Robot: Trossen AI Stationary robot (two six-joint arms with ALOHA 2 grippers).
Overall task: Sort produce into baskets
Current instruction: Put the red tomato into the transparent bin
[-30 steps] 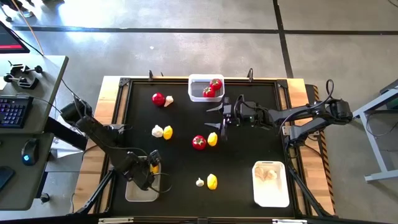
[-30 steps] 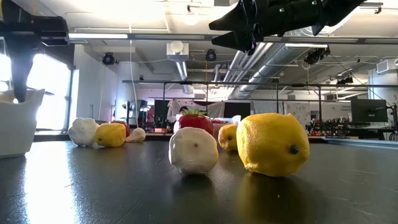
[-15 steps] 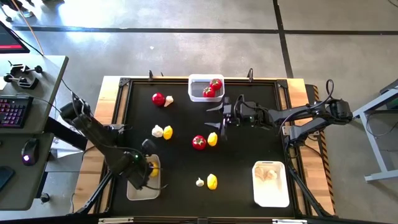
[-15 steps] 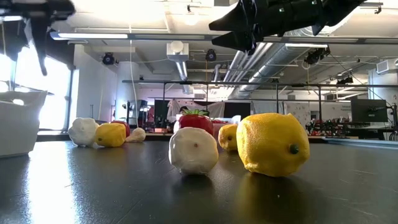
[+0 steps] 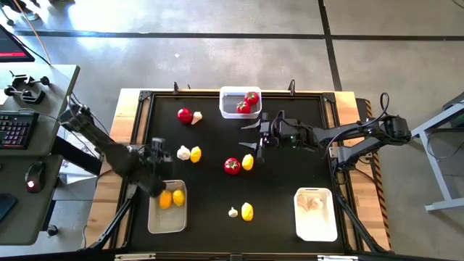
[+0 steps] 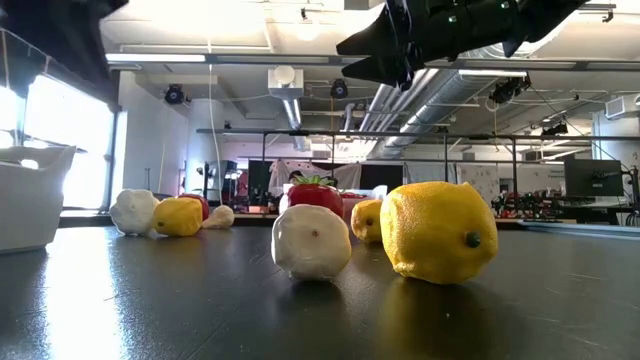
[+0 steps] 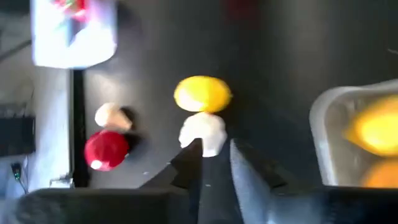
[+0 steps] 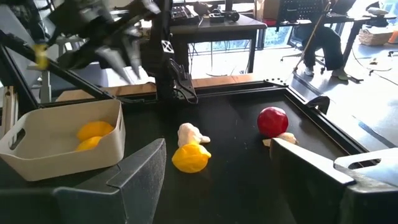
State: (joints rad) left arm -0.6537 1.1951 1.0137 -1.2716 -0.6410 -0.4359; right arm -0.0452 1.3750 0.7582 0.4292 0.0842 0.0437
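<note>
The left tool (image 5: 156, 151) has lifted clear of the beige basket (image 5: 154, 222) at the near-left of the desk (image 5: 290, 181), leaving two lemons (image 5: 172, 198) inside it (one more than a second ago), so one sorting drop is complete. Its fingers stand narrowly apart and appear empty, though motion blur makes this uncertain, and they point toward the garlic (image 7: 203, 132) lying just beside a loose lemon (image 7: 202, 93). The right tool (image 5: 254, 136) hovers wide open and empty above the tomato (image 5: 232, 166) and lemon at mid-desk.
</note>
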